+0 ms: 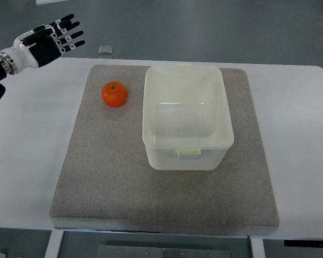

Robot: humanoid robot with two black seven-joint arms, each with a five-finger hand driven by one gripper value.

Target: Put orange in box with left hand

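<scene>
left hand: you see it at the upper left corner, arm entering from the left edge; it hangs above the far left edge of the tabletop, well apart from the fruit.
fingers: stretched out and slightly spread, pointing to the right, holding nothing.
orange: you find it resting on the mat, toward the mat's far left part, just beside the left wall of the box but not touching it; a small dark stem spot faces up.
box: pale cream plastic, rectangular with rounded corners, open on top, standing upright on the mat right of the orange; its inside shows only the bare bottom; a small tab sits on the near rim.
mat: grey-brown felt-like square covering the middle of the tabletop, carrying both fruit and box.
tabletop: white, bare on either side of the mat.
small clear object: lies at the far edge, beyond the mat; you cannot tell what it is.
</scene>
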